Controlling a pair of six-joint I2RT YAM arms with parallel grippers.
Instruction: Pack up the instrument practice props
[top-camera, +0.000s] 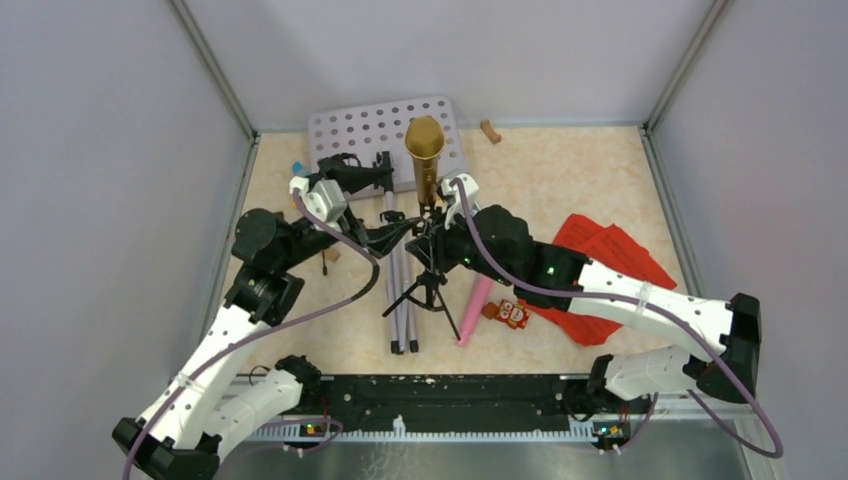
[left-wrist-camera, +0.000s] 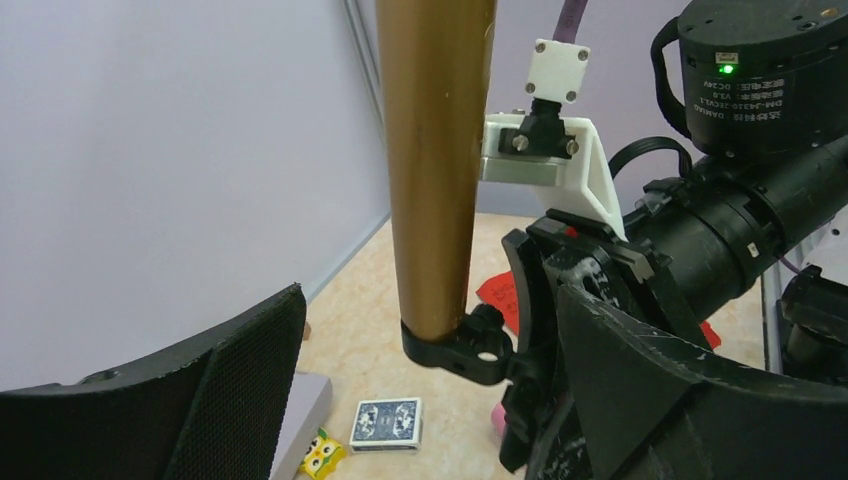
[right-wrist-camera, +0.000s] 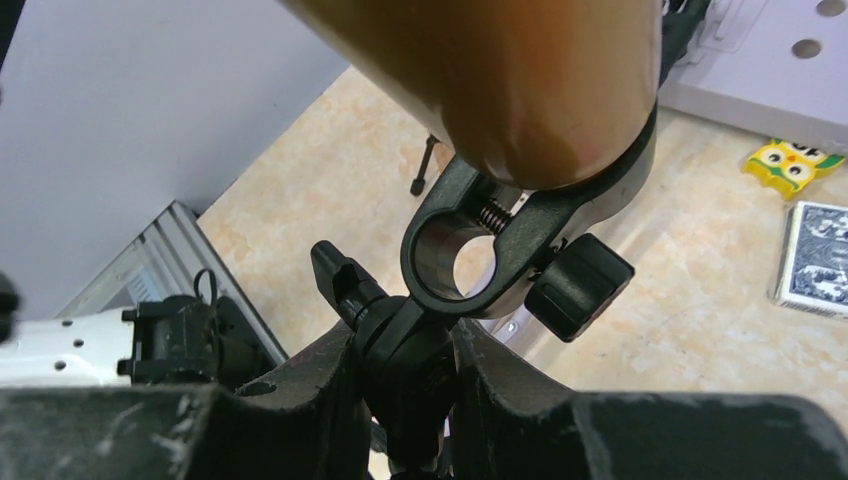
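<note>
Right gripper (right-wrist-camera: 408, 385) clenches the black mic tripod (right-wrist-camera: 395, 330) below its clip; left gripper (top-camera: 374, 175) gapes, released. The top-heavy gold microphone (top-camera: 424, 150) could tilt and twist it loose.

A blue playing-card deck (left-wrist-camera: 387, 423) is laid flat on the beige marbled tabletop (top-camera: 580, 180). A yellow owl toy (left-wrist-camera: 322, 455) is placed just beside the deck, apart from it. An orange toy (top-camera: 512, 314) is located toward the front centre of the tabletop. A small wooden block (top-camera: 489, 131) is found near the rear edge. A second brown block (top-camera: 333, 255) is seen left of centre. A small blue item (top-camera: 297, 167) is set at the rear left; its type cannot be determined. The tabletop is enclosed by grey wall panels (top-camera: 100, 200).
</note>
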